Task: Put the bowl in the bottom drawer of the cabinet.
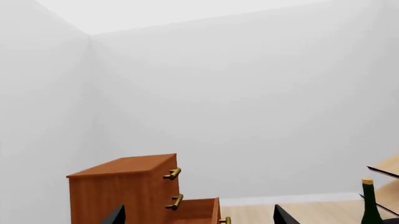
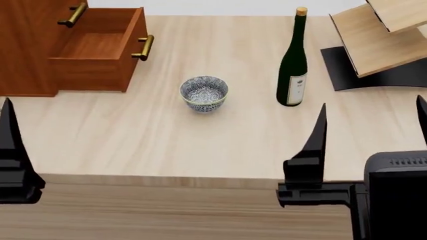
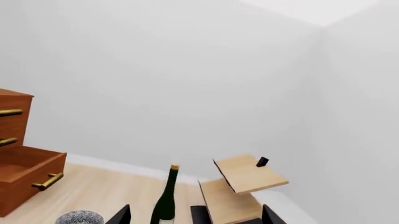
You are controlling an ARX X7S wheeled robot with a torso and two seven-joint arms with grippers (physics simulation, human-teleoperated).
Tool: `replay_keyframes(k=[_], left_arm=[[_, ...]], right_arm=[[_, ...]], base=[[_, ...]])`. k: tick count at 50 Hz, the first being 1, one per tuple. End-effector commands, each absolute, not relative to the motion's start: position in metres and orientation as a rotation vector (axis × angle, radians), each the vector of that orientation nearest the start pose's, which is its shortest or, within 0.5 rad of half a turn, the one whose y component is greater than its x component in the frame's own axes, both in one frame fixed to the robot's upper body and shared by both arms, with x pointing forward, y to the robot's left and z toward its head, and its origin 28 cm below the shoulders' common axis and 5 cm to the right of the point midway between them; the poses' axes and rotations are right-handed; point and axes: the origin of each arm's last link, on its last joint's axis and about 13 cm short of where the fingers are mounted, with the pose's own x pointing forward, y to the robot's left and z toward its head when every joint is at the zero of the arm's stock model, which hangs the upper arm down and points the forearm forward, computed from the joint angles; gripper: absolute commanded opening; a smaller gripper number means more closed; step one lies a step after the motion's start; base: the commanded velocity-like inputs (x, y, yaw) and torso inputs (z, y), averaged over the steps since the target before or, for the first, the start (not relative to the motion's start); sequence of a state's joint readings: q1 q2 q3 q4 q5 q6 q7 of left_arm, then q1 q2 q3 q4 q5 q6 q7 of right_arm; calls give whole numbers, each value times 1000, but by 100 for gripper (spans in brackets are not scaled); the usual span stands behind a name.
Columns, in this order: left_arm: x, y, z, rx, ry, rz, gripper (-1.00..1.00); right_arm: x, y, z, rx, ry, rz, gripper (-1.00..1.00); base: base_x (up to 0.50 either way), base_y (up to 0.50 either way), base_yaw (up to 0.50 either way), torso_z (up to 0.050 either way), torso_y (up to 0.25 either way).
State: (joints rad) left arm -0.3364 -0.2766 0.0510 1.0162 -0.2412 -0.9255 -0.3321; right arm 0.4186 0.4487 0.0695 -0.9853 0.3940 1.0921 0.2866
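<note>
- Head view, far left: the cabinet [image 2: 27,50] stands on the pale wood surface [image 2: 133,145], with its bottom drawer [image 2: 100,47] pulled out toward the right and nothing inside. The brass handle [image 2: 143,47] on the drawer front faces the bottle side.
- The left wrist view shows the cabinet's flat top [image 1: 128,164] and two upper handles, with the open drawer below them.
- The left gripper [image 2: 8,150] shows in the head view as one dark finger at the left edge; in its wrist view two dark tips sit well apart, so the jaws are spread and hold nothing.
- The bowl [image 2: 204,93] sits upright on the surface, mouth up, between the drawer and the bottle and touching neither. Being round, it has no long axis. The right wrist view catches only its rim [image 3: 79,217].
- The bottle [image 2: 293,62] stands upright, just right of the bowl.
- The rack [image 2: 377,40] on a black base stands at the far right.
- The right gripper [image 2: 370,130] hovers near the surface's front edge, jaws spread, nothing between them.
</note>
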Motion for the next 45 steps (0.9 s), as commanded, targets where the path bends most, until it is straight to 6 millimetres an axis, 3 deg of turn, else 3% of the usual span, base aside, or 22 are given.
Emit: replay_keyframes(k=[1, 45], left_arm=[[188, 220, 211, 111, -418, 98, 100], [187, 219, 208, 99, -411, 81, 100]], right_arm=[[194, -144, 222, -253, -324, -81, 100], [195, -146, 214, -244, -303, -67, 100]], base=[[0, 262, 0, 0, 0], [0, 262, 0, 0, 0]])
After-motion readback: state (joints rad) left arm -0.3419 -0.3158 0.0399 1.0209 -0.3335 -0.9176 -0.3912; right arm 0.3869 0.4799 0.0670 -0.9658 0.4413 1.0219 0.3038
